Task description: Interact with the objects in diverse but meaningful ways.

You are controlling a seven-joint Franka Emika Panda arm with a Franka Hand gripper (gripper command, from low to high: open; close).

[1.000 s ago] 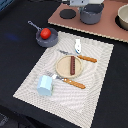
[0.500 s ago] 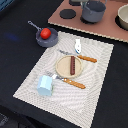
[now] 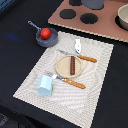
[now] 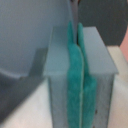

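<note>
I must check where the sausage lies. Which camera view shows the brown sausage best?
The exterior view: the brown sausage lies in plain sight on the round wooden plate. The wrist view shows none of it, only the part-open claw close up.

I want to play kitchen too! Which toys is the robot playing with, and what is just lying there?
Toy the robot is playing with:
grey pot

Just lying there:
tomato in the saucepan
sausage on its plate
light-blue cup
white shaker
placemat
toy stove
</note>
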